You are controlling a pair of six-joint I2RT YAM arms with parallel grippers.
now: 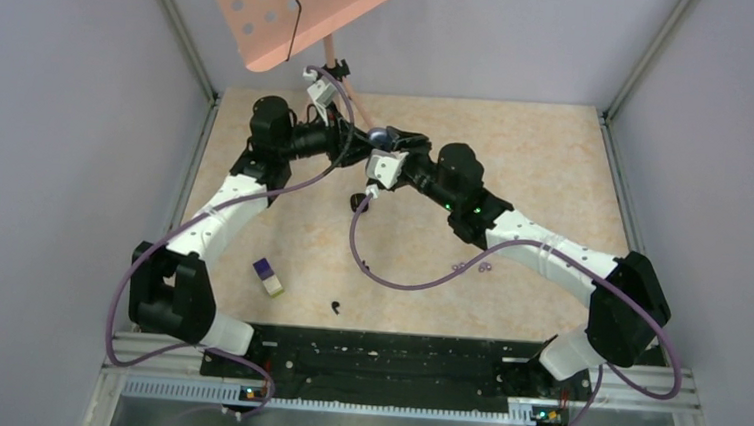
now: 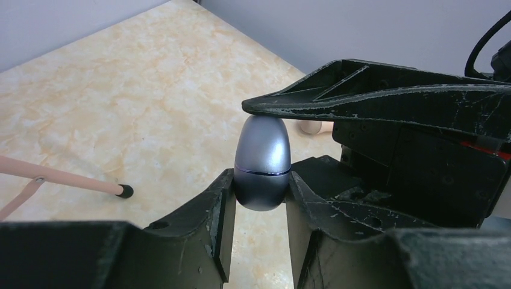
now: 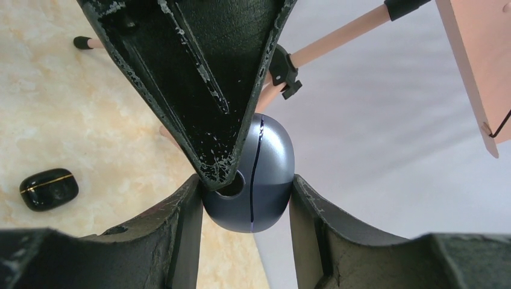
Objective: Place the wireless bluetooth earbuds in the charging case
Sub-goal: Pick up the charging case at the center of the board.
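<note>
Both grippers are meeting at the far middle of the table, holding one grey egg-shaped case between them above the surface. The left gripper is pinching the case's lower half, both fingers touching, narrow gap. The right gripper is clamping it crosswise at about mid-width, both pads on the shell. One left finger is overlapping the case front in the right wrist view. The case lid is sitting shut, with only the seam line showing. A peach stand is crowding the far edge, with its leg just behind the grippers. A black case is lying on the table beside them. The pale purple earbuds are lying by the right forearm, and the black earbud is sitting near the base rail, well apart from the case. A purple-and-cream block is sitting left of it. The table's mid area is giving room on both sides.
</note>
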